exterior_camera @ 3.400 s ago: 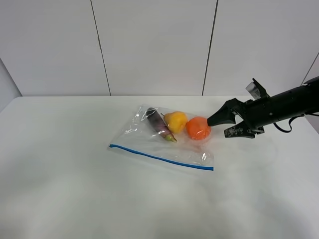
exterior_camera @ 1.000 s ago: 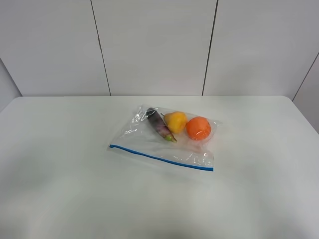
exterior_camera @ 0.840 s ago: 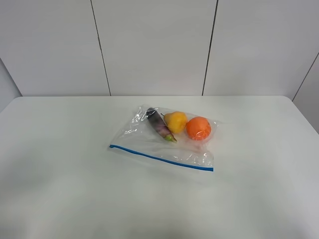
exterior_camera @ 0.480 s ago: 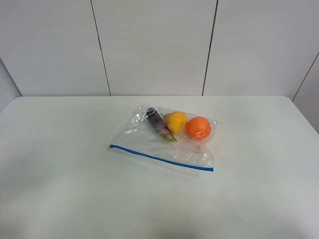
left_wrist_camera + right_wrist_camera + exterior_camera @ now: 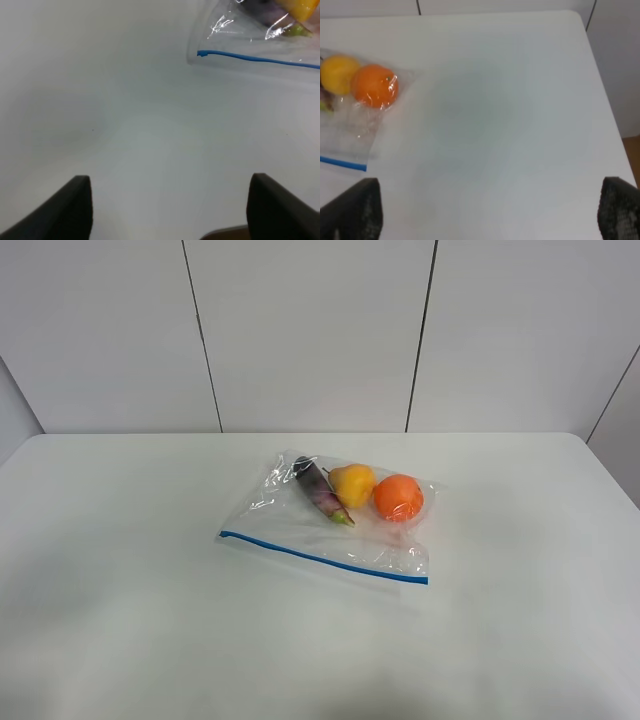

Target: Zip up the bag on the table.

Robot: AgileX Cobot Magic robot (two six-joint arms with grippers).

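Observation:
The clear plastic bag (image 5: 300,525) lies flat in the middle of the white table (image 5: 150,620). Its blue zipper strip (image 5: 320,557) runs along the near edge. Inside are a purple eggplant (image 5: 320,490), a yellow pear (image 5: 352,483) and an orange (image 5: 398,497). Neither arm shows in the high view. My left gripper (image 5: 170,210) is open and empty above bare table, short of the strip's left end (image 5: 202,53). My right gripper (image 5: 487,212) is open and empty, well to the right of the bag (image 5: 350,130) and the orange (image 5: 376,85).
A white panelled wall (image 5: 310,330) stands behind the table. The table's right edge and rounded far corner (image 5: 582,25) show in the right wrist view, with floor (image 5: 632,150) beyond.
The right arm, close to the orange 3.4 s ago, has drawn back out of the high view. Over the last second nothing on the table has moved.

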